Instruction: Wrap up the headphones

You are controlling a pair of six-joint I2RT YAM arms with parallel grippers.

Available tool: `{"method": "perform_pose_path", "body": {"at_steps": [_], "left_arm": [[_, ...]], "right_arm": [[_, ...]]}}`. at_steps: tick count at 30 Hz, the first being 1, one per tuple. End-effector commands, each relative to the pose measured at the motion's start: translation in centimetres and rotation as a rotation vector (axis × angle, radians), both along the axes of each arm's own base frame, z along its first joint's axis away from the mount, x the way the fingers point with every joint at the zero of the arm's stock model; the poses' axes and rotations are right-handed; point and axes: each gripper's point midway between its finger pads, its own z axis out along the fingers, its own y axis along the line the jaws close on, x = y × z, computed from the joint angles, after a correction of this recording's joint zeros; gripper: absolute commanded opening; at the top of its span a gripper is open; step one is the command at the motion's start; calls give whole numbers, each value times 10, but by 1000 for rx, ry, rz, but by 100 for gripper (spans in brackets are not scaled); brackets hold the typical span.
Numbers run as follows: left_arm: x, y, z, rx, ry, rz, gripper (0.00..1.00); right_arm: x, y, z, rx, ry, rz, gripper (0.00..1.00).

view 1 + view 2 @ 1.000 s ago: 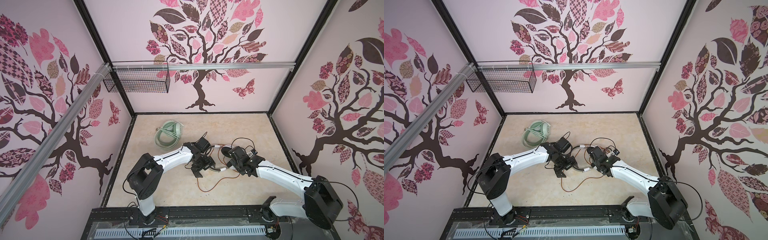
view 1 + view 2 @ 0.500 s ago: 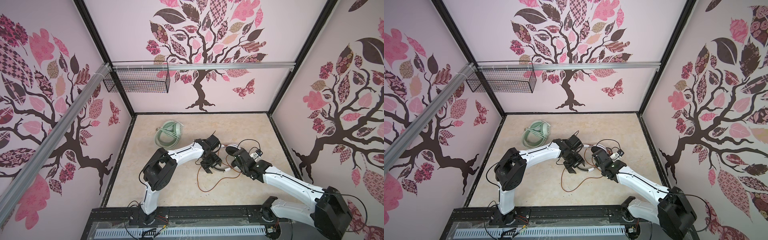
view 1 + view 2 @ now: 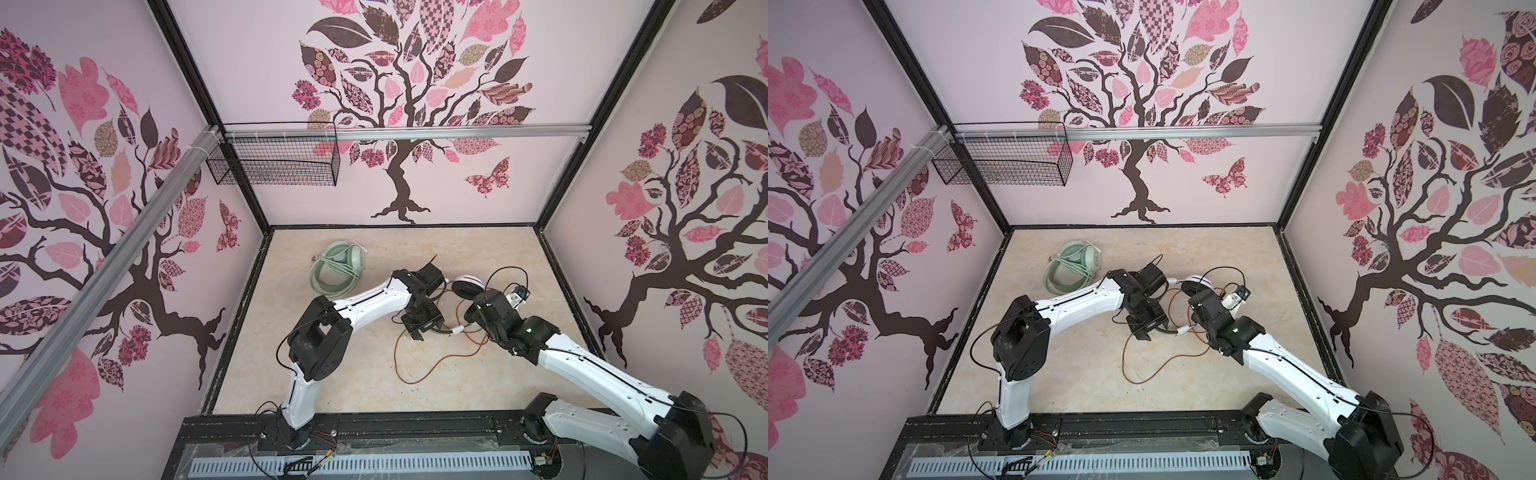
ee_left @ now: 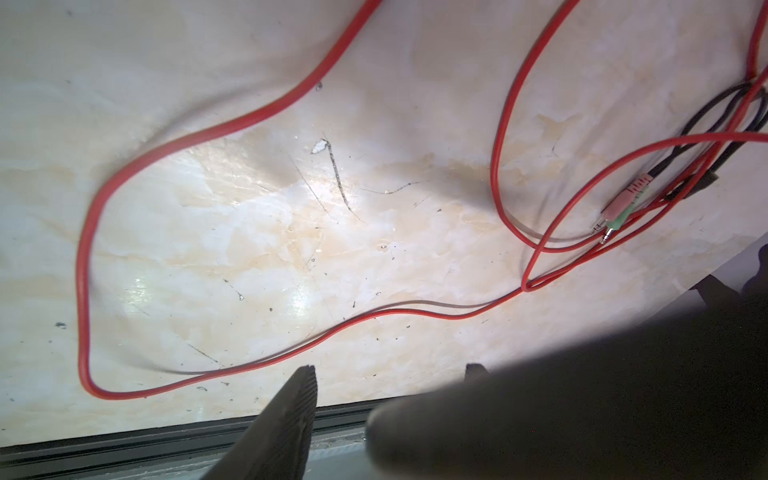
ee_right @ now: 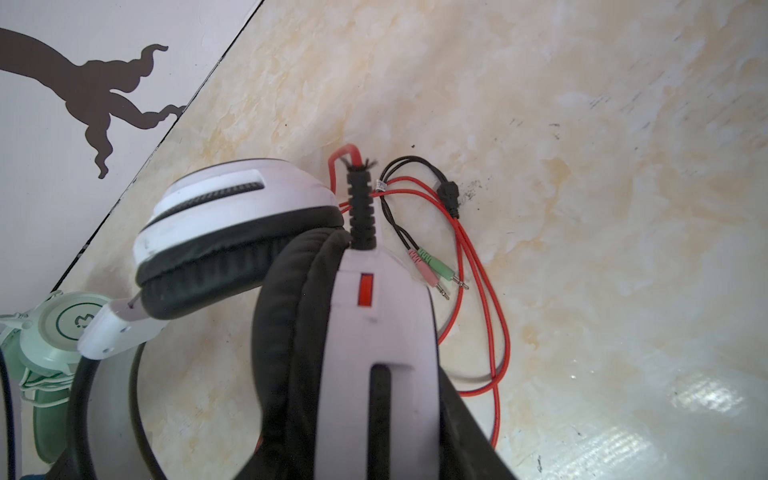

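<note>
1 of 2 wrapped: green headphones (image 3: pixel 336 270) sitting coiled far left on the table (image 3: pixel 498 257), my right gripper (image 3: pixel 473 296) is gripping the white headphones (image 5: pixel 374 332), red cord (image 4: pixel 83 270) lying loose by my half-open, empty left gripper (image 4: pixel 390 368).

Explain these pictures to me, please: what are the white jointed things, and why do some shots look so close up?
Those are two white robot arms, the left arm and the right arm, standing at the near edge of a marble-look table. Both top views come from two cameras overhead; the close-ups come from a small camera on each arm's wrist. On the table lie mint-green headphones, their pale cord wound on them, and the loose red cord of a white-and-black pair. The right arm appears to hold that pair by one ear cup. The left arm's fingers stand apart above the table, holding nothing. The cord's pink and green plugs rest on the table.
</note>
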Motion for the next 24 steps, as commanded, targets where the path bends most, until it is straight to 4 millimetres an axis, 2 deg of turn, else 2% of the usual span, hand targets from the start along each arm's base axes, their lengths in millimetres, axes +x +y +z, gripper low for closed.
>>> {"method": "perform_pose_path", "body": {"at_steps": [1, 6, 10, 12, 15, 16, 20, 23, 24], "left_arm": [[-3, 0, 14, 7, -33, -59, 53], [0, 0, 18, 1, -63, -82, 30], [1, -5, 17, -9, -59, -132, 0], [1, -7, 15, -17, -50, -159, 0], [7, 4, 10, 30, -77, -197, 0], [11, 14, 10, 65, -96, -206, 0], [23, 58, 7, 138, -127, -257, 0], [20, 84, 7, 156, -138, -328, 0], [18, 90, 8, 171, -147, -356, 0]], "right_arm": [[13, 18, 24, 74, -58, 30, 23], [12, 24, 28, 119, -88, 56, 22], [12, 30, 30, 138, -101, 95, 22], [13, 32, 31, 140, -106, 112, 27], [13, 37, 35, 107, -139, 192, 58], [12, 38, 38, 67, -153, 238, 64], [2, 32, 53, -133, -206, 417, 74], [-13, 48, 70, -178, -263, 629, 83], [-19, 56, 77, -167, -288, 698, 83]]}}
